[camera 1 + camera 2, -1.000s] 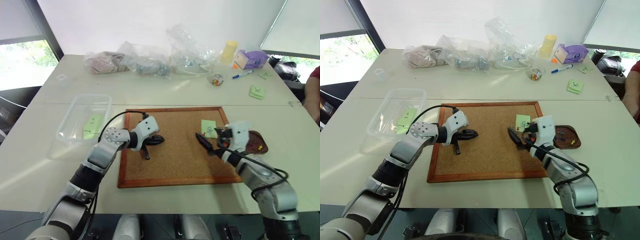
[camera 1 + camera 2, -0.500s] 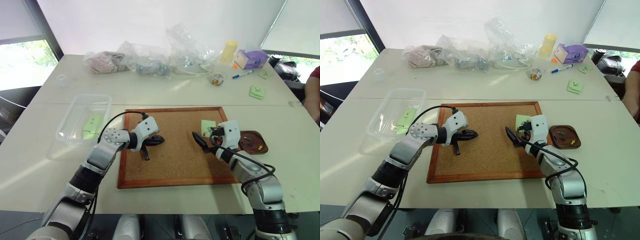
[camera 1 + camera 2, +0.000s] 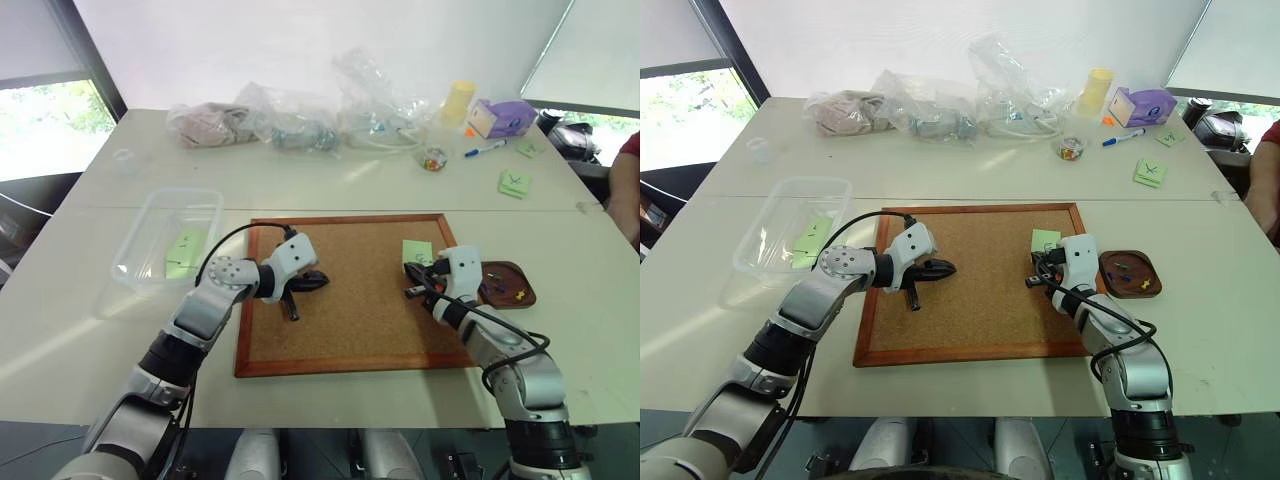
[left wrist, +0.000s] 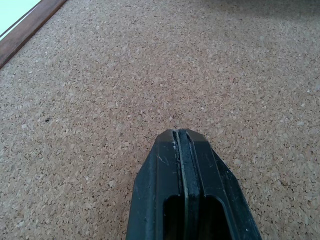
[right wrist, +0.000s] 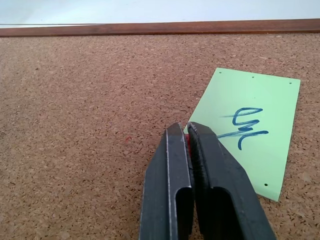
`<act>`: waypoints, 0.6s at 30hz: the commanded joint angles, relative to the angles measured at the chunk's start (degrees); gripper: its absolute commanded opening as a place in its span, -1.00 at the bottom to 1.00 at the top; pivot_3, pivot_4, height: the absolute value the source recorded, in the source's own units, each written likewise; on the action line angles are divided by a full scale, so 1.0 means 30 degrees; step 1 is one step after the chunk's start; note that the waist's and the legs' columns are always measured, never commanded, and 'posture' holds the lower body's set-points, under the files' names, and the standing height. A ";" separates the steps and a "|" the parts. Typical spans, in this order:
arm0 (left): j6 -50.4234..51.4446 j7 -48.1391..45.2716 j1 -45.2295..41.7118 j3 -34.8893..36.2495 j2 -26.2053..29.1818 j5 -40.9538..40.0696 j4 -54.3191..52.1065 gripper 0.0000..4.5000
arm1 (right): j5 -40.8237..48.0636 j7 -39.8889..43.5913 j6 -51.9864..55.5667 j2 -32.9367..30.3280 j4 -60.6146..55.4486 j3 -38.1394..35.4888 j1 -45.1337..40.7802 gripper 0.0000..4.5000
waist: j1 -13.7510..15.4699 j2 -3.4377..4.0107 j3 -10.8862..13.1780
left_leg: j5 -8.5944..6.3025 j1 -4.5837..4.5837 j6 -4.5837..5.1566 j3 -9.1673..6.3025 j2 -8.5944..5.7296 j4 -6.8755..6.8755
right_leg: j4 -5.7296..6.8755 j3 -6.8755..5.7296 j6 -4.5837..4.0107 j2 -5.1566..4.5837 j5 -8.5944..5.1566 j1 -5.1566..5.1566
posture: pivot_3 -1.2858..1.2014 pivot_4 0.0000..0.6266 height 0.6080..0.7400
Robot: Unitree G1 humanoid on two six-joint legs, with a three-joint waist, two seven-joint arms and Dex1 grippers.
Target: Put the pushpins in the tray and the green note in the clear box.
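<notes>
On corkboard (image 3: 350, 290): right fingers (image 5: 172, 145) pinch red pushpin (image 5: 188, 142) beside green note (image 5: 250, 130).

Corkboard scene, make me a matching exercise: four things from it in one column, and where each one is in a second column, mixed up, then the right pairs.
Column one:
1. green note
2. tray
3. clear box
4. left gripper

Column two:
A. on the table, left of the corkboard
B. shut, over the corkboard's left half
C. flat on the corkboard, near its right edge
D. on the table, just right of the corkboard

Pairs: 1-C, 2-D, 3-A, 4-B
</notes>
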 commanded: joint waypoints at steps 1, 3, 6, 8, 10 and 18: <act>0.0150 -0.0224 0.0180 -0.0459 0.0017 0.0101 0.0127 -1.00 | 0.0124 0.0120 -0.0288 0.0136 -0.0463 -0.0156 0.0087 -0.97 | 0.0005 0.0000 0.0000 | 0.0000 0.0001 0.0000 0.0001 0.0000 -0.0001 | 0.0000 0.0000 0.0000 0.0000 0.0000 0.0000 | 0.03 -0.52 0.96; 0.0147 -0.0282 0.0171 -0.0517 0.0093 0.0154 0.0125 -1.00 | 0.0057 0.0104 -0.0735 0.0173 -0.0540 -0.0313 0.0114 -0.97 | 0.0007 0.0000 0.0000 | 0.0000 0.0000 0.0000 0.0001 0.0000 0.0000 | 0.0000 0.0000 0.0000 0.0000 0.0000 0.0000 | 0.03 -0.52 0.96; 0.0145 -0.0337 0.0168 -0.0642 0.0266 0.0331 0.0205 -1.00 | 0.0057 0.0046 -0.1676 0.0298 -0.0932 -0.0715 0.0171 -0.97 | 0.0010 0.0000 0.0000 | 0.0000 -0.0001 0.0000 0.0001 0.0000 0.0000 | 0.0000 0.0000 0.0000 0.0000 0.0000 0.0000 | 0.03 -0.52 0.96; 0.0168 -0.0334 0.0179 -0.0697 0.0331 0.0430 0.0287 -1.00 | 0.0101 0.0048 -0.2173 0.0369 -0.1249 -0.0901 0.0234 -0.97 | 0.0000 0.0003 0.0002 | 0.0000 -0.0002 0.0000 0.0001 0.0000 -0.0001 | 0.0000 0.0000 0.0000 -0.0001 0.0000 -0.0001 | 0.03 -0.52 0.96; 0.0208 -0.0317 0.0192 -0.0744 0.0376 0.0515 0.0353 -1.00 | 0.0144 0.0049 -0.2459 0.0398 -0.1495 -0.0984 0.0291 -0.97 | -0.0006 0.0003 0.0002 | 0.0000 -0.0001 0.0000 0.0003 -0.0001 0.0000 | 0.0000 0.0001 0.0000 -0.0001 0.0000 -0.0002 | 0.03 -0.52 0.96; 0.0251 -0.0432 0.0185 -0.0689 0.0413 0.0357 0.0403 -1.00 | 0.0212 -0.0014 -0.3085 0.0454 -0.2137 -0.1208 0.0579 -0.97 | -0.0008 0.0002 0.0001 | 0.0000 0.0007 -0.0001 0.0002 0.0000 0.0000 | 0.0009 0.0001 0.0010 0.0001 0.0005 -0.0001 | 0.03 -0.52 0.96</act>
